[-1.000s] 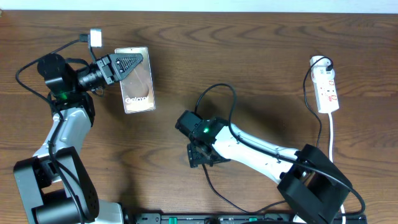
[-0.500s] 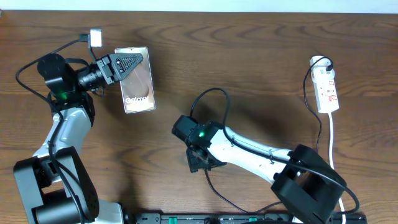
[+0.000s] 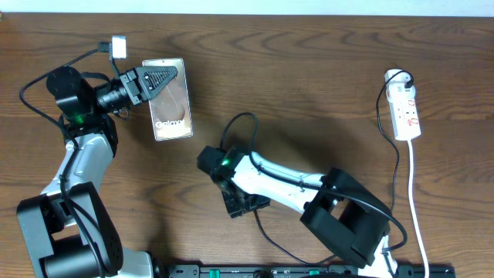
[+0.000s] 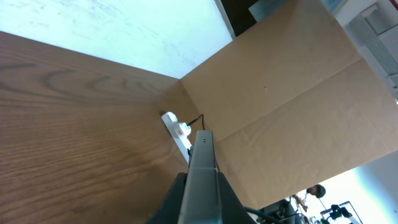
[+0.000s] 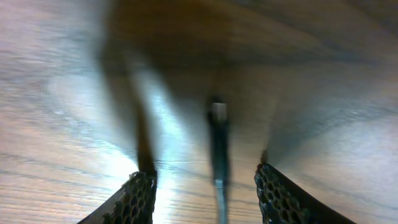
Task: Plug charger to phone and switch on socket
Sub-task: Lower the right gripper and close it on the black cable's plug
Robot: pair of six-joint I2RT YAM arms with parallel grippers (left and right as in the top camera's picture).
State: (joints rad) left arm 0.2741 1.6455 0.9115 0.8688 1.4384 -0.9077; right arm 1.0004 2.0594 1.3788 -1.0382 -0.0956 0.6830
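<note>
I see my left gripper (image 3: 164,77) on the overhead feed, lying sideways across the upper left part of the phone (image 3: 174,108), toward the far left of the table (image 3: 309,69). Its jaws are clamped on the phone. The left wrist camera looks straight along the phone (image 4: 203,171), which stands edge-on in the middle of that view with a dark finger on either side at the bottom. From overhead the glossy face points up and the white "Galaxy" lettering is readable near its lower end. The phone is raised off the wood.

My right gripper (image 3: 242,204) is near the middle of the table, pointing down at the wood, well apart from the phone. On the right wrist feed the right gripper (image 5: 210,190) has its jaws partway apart. The charger (image 5: 217,143) lies on the table between the fingers (image 5: 140,194) with a gap on either side. That picture is blurred, so I cannot make out the tip's detail. From overhead the charger (image 3: 268,234) runs as a thin black line from under the gripper toward the near edge.

The socket (image 3: 406,108) lies at the far right, lengthwise from far to near, red marks on top, well apart from both grippers. Its white cord (image 3: 414,193) runs down the right side. On the left wrist feed the socket (image 4: 177,129) is small in the distance beside brown cardboard (image 4: 292,106).
</note>
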